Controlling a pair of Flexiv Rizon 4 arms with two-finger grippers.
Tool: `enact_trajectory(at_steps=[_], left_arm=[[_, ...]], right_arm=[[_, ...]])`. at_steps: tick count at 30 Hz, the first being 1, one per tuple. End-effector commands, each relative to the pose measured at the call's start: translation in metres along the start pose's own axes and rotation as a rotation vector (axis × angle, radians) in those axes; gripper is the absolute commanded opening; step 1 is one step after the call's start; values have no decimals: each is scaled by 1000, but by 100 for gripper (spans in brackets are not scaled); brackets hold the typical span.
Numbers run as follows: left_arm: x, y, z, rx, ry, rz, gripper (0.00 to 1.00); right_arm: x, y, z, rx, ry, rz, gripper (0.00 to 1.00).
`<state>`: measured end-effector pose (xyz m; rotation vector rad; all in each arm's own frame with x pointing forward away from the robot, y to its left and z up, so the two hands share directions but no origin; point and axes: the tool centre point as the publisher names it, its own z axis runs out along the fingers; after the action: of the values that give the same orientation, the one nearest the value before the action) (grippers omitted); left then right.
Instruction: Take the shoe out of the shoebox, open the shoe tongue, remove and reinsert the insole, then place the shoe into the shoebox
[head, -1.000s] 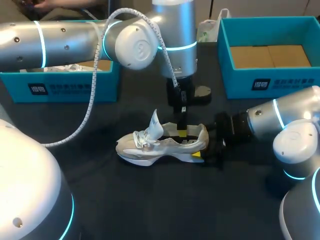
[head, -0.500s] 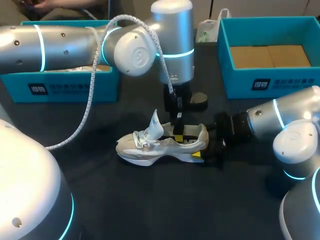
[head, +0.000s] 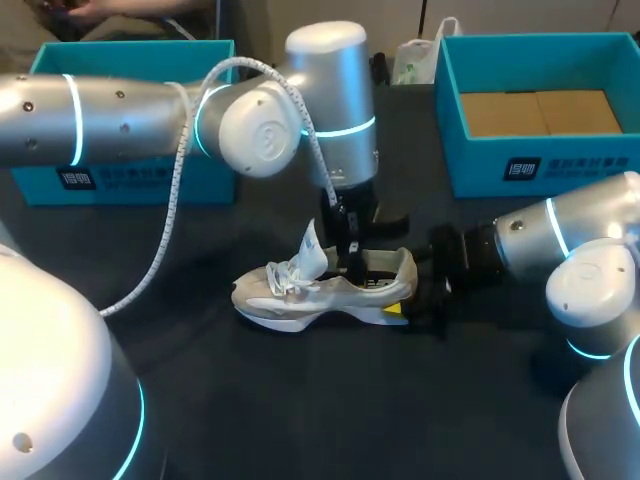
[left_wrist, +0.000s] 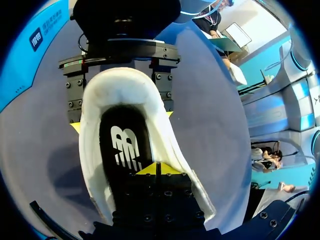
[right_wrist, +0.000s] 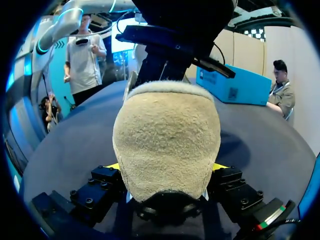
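White sneaker (head: 320, 290) upright on its sole on the black table (head: 300, 400), tongue (head: 312, 245) lifted. Clamped at the heel by the right gripper (head: 415, 300), one yellow-tipped finger against each side (heel filling the whole gap in the right wrist view). Down into the opening from above, the left gripper (left_wrist: 156, 169), tips drawn narrow, all but together, resting on the black insole (left_wrist: 122, 145); cannot tell whether pinching it. Teal shoebox (head: 540, 170) well apart at far right, second shoebox (head: 130, 180) at far left.
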<state>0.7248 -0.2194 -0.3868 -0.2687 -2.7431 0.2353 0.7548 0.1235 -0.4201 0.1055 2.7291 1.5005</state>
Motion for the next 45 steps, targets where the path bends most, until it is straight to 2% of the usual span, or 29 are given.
enact_trajectory(at_steps=[1,2,3,5,6,7,9,15,23,30,40,42,45], left_arm=[[0,0,4,5,-2,1,0],[0,0,4,1,-7,4,0],[1,1,5,-3,-9,9,9],[2,1,4,-5,-10,11,8],[2,1,4,-7,-9,13,11],[3,1,4,-10,-10,14,22],[4,1,3,-7,-9,18,31],[2,2,3,-14,-11,19,39],[-7,5,15,-36,-59,32,50],[-18,7,22,-22,-124,36,49],[-36,8,32,-11,-284,42,47],[-39,9,35,-24,-306,36,44],[-43,9,37,-30,-324,31,15]], right_arm=[[0,-1,4,3,-1,0,0],[0,-1,4,3,-1,0,0],[0,-1,4,3,-1,0,0],[0,-1,4,3,-1,0,0],[0,-1,4,3,-1,0,0],[0,-1,4,3,-1,0,0],[0,-1,4,3,-1,0,0],[0,-1,4,3,-1,0,0],[0,-1,4,3,-1,0,0],[0,-1,4,3,-1,0,0],[0,-1,4,3,-1,0,0],[0,-1,4,3,-1,0,0],[0,-1,4,3,-1,0,0]])
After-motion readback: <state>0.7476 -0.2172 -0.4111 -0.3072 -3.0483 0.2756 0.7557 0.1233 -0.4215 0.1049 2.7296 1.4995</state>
